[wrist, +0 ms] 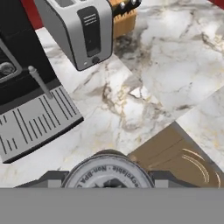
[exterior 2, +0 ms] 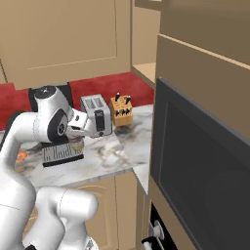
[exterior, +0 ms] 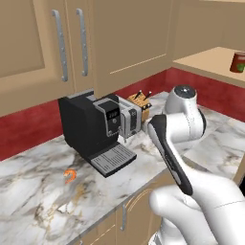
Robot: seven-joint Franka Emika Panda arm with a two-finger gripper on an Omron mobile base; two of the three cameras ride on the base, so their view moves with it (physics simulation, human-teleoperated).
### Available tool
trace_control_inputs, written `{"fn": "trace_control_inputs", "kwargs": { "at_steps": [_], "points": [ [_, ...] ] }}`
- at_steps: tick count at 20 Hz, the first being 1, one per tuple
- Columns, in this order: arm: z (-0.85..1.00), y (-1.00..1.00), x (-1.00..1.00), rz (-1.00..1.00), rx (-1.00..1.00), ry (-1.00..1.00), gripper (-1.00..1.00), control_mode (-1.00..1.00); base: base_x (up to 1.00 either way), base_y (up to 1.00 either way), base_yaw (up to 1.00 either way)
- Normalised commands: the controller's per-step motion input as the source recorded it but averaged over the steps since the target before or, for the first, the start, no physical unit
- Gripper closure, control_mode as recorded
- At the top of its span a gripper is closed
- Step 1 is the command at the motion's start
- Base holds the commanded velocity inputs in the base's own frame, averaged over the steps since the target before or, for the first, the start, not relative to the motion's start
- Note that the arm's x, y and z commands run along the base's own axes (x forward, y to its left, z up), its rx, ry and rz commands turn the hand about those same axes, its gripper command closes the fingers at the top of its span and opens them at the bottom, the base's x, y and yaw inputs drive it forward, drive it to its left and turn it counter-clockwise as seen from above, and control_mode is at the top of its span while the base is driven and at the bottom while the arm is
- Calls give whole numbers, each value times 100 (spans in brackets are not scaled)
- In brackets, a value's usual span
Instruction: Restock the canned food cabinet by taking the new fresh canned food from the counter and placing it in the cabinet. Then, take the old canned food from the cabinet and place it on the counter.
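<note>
Small cylindrical tin with a silvery printed lid [wrist: 109, 174] sits pinched between the gripper's [wrist: 109, 183] two dark finger tips, lid facing the hand camera, held up above the white-grey marble counter with brownish-gold veins [wrist: 166, 65]; its label is hidden. Below and around it: counter edge and a tan wooden cupboard front [wrist: 175, 153]. Dark red can with a green mark [exterior: 238, 62] stands on the light tan wooden open cabinet shelf [exterior: 210, 62], well apart from the arm, up at the right. On the counter: black coffee machine with grey drip tray [exterior: 95, 127], silver toaster [exterior: 129, 117] just beside it, tan wooden knife block [exterior: 140, 103] behind that. Small orange curled item [exterior: 70, 176] lies near the machine, kind unclear. Dark built-in oven front [exterior 2: 195, 166] to the right.
</note>
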Motion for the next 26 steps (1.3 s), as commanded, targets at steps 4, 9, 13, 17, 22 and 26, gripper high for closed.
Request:
{"fn": "trace_control_inputs", "kwargs": {
  "at_steps": [4, 9, 13, 17, 22, 26],
  "points": [
    [29, -13, -11, -12, 0, 6, 100, -100, 0, 0, 0],
    [0, 0, 0, 0, 0, 0, 100, 100, 0, 0, -16],
    [0, 0, 0, 0, 0, 0, 100, 100, 0, 0, -45],
    [0, 0, 0, 0, 0, 0, 100, 100, 0, 0, -55],
    [0, 0, 0, 0, 0, 0, 100, 100, 0, 0, -63],
    [0, 0, 0, 0, 0, 0, 100, 100, 4, 9, -65]
  ]
}}
